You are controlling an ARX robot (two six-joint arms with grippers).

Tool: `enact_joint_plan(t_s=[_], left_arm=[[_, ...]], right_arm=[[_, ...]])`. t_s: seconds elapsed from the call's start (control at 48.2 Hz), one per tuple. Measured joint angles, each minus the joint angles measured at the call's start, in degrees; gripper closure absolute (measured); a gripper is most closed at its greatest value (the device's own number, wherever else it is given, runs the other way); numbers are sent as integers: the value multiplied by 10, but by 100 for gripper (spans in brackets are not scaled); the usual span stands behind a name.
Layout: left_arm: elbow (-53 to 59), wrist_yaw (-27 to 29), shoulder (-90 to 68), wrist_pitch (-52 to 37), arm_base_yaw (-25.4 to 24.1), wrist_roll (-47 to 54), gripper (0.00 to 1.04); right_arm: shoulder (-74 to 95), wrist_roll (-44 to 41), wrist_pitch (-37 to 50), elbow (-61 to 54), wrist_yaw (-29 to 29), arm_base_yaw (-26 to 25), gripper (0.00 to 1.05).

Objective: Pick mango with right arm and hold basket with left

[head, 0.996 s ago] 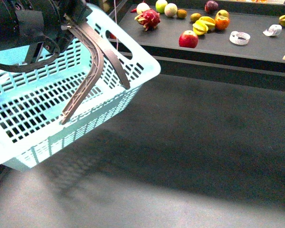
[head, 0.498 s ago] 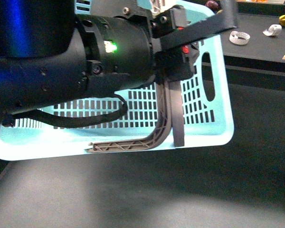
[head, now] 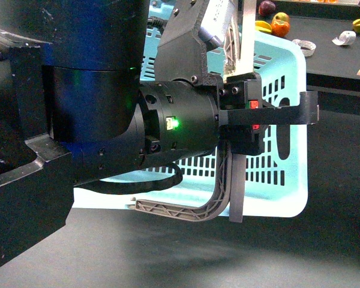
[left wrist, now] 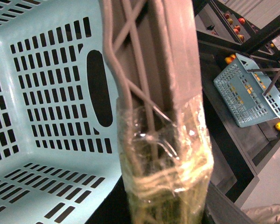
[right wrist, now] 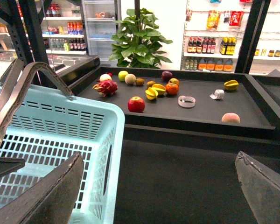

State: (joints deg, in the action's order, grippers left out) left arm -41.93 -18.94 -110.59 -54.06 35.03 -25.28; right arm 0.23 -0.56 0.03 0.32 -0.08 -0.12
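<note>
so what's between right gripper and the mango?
Right wrist view: only the shelf's front lip and bare dark surface between right gripper and mango.

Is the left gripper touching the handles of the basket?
Touching. In the front view the left gripper is shut on the grey-brown handles, and the basket hangs from them. In the left wrist view the taped handle fills the foreground.

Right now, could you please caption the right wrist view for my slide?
Open right gripper beside the basket, fruit shelf ahead.

Grocery shop: shelves of bottled drinks (right wrist: 209, 46), glass-door fridge (right wrist: 99, 18), loose fruit (right wrist: 136, 104) on a display counter (right wrist: 200, 115).
</note>
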Motion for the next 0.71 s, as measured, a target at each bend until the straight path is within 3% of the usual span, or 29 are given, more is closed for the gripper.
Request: enact_joint_plan(t_s=[0.705], left_arm=[[-2,13,0,-6,3,7,89]], right_arm=[[0,0,0,0,0,0,8]])
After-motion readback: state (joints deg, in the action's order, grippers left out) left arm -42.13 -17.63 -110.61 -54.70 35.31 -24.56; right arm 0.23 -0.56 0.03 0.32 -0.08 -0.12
